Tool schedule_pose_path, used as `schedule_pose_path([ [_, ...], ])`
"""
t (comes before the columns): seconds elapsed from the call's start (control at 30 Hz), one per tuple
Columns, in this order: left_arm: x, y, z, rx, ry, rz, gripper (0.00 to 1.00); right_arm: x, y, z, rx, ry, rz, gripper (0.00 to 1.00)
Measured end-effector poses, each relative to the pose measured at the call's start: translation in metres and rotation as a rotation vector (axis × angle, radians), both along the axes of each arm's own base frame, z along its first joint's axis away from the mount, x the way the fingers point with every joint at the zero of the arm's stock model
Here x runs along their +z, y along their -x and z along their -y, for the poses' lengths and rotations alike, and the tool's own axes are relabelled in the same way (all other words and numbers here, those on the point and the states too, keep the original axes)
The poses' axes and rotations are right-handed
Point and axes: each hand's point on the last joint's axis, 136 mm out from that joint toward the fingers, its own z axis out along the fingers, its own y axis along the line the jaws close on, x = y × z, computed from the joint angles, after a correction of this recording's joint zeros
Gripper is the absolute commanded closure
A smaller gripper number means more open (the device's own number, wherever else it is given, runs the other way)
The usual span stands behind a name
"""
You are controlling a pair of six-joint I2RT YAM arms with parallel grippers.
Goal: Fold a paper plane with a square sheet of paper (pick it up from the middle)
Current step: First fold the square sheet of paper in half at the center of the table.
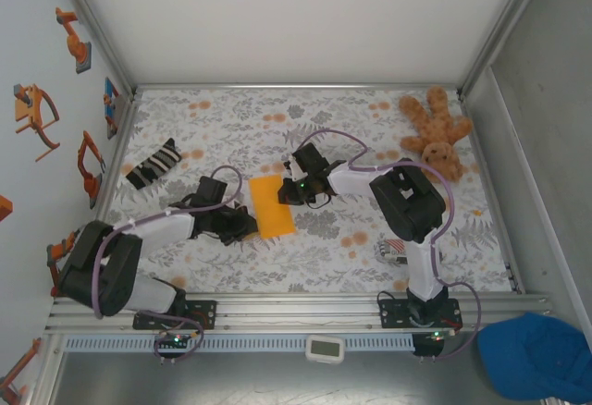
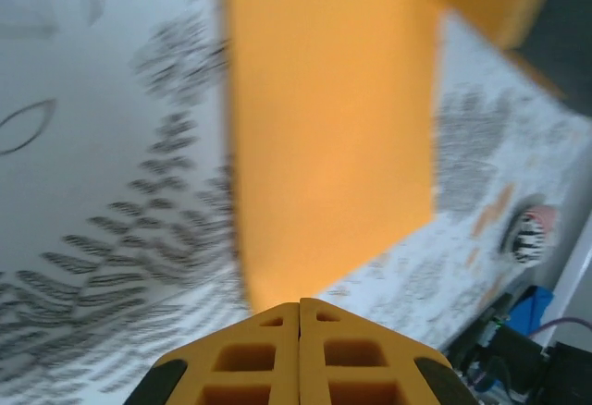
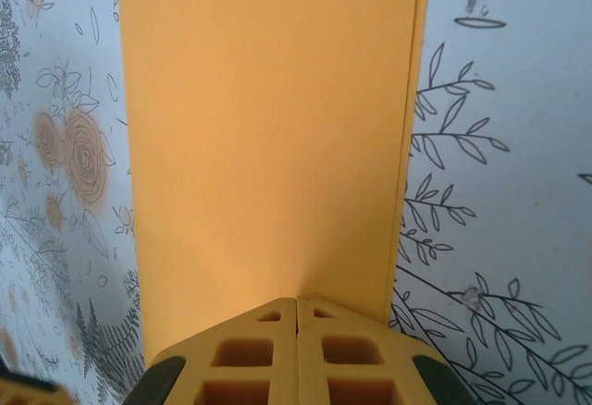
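Square sheet of paper (image 1: 272, 206) lies flat on surface (image 1: 370, 128) betw. both arms, already halved to a long rectangle w/ doubled edge; judged step: pressing centre crease. Left hand (image 2: 299, 305) and right hand (image 3: 296, 301) both clenched, nothing betw. fingers, tips at opp. edges of sheet. Next prob. needs corner folds toward crease, one hand pinning the sheet.

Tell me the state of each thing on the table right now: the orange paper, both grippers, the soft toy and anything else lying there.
Bright-orange paper sheet, folded into a rectangle, lying flat.
Left gripper, shut, tips at the paper's edge.
Right gripper, shut, tips at the paper's edge.
Brown plush teddy, lying in the far right corner, untouched.
Black-and-white striped cloth, lying crumpled at the left side.
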Motion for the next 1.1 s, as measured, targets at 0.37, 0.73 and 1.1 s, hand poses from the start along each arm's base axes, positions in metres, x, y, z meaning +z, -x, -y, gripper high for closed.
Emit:
schedule_pose_path([
  [0.37,0.021,-0.090,0.019,0.068,0.027,0.150,0.96,-0.001,0.000,0.000,-0.008,-0.004,-0.002,1.00],
  [0.73,-0.033,-0.062,0.010,0.061,-0.005,0.036,0.96,-0.001,0.000,0.000,-0.008,-0.006,-0.002,1.00],
  [1.1,-0.027,-0.019,-0.012,0.053,-0.041,0.015,0.96,-0.001,0.000,0.000,-0.015,-0.007,-0.006,1.00],
])
